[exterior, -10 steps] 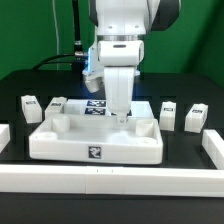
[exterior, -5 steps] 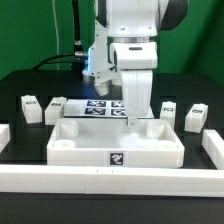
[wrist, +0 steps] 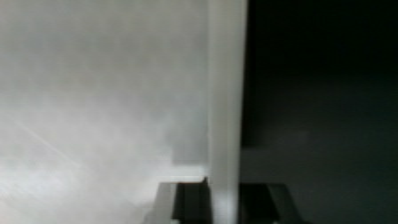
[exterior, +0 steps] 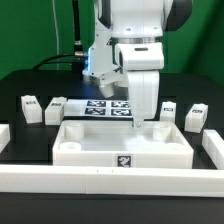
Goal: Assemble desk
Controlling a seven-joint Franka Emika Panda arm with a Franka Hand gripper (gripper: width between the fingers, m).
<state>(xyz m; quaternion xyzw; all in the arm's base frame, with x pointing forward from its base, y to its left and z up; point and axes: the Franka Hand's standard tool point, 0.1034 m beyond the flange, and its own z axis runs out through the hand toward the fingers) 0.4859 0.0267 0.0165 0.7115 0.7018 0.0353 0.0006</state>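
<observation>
Done: nothing joined yet; large white plastic tray-like tabletop (exterior: 85,152) carries no legs
Left: all four white block legs (exterior: 30,108) loose; two either side
Gripper (exterior: 148,122): pinching the tabletop's far rim

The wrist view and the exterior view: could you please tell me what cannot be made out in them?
Tabletop: wrist view, too close, only a blurred white surface and one rim.
Marker board: exterior view, the arm covers part of it.
Legs: exterior view, their tags are too small to read.
Tool: exterior view, its tips merge with the white rim.
</observation>
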